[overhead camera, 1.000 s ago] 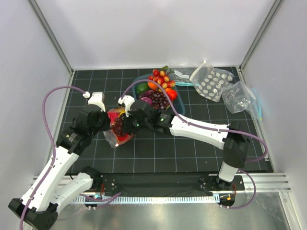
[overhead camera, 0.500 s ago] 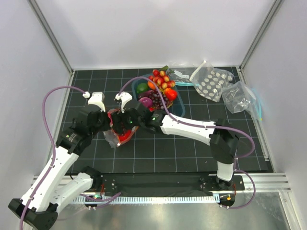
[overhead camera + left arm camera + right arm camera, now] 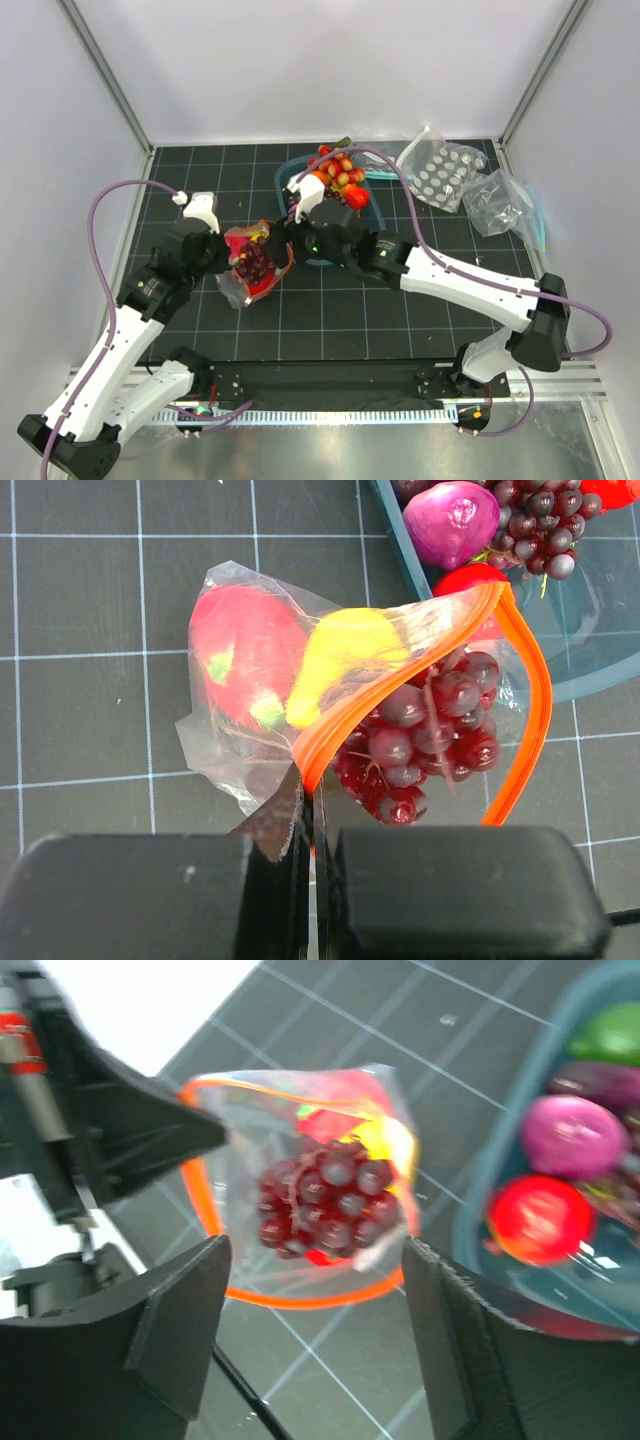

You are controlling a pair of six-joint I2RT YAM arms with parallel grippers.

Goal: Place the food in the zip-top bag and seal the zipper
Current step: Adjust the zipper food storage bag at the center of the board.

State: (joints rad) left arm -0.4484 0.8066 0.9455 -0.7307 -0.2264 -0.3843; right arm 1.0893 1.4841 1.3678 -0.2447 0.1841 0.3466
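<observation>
The left end effector [image 3: 312, 880] is pressed together on one corner of the zip-top bag [image 3: 250, 680], pinching the clear film right at the end of the zipper [image 3: 530, 720]. That grip appears meant to lift the lip, so the orange-red strip bows into an open loop facing the blue tray [image 3: 400, 540]. The right end effector [image 3: 318, 1260] hangs above the mouth with its fingers spread wide and nothing between them, placed where it could reach either the bag or the tray. The bag hangs over the dark gridded worktop [image 3: 400, 320], left of centre and just left of the tray's near corner. It looks crumpled and glossy, bulging around a red fruit [image 3: 245, 655] at its closed end, a yellow piece [image 3: 345, 655] beside that, and a bunch of dark purple grapes [image 3: 420, 730] sitting just inside the mouth. More food [image 3: 335, 170] lies in the tray, so filling seems unfinished, and the zipper is not yet sealed.
</observation>
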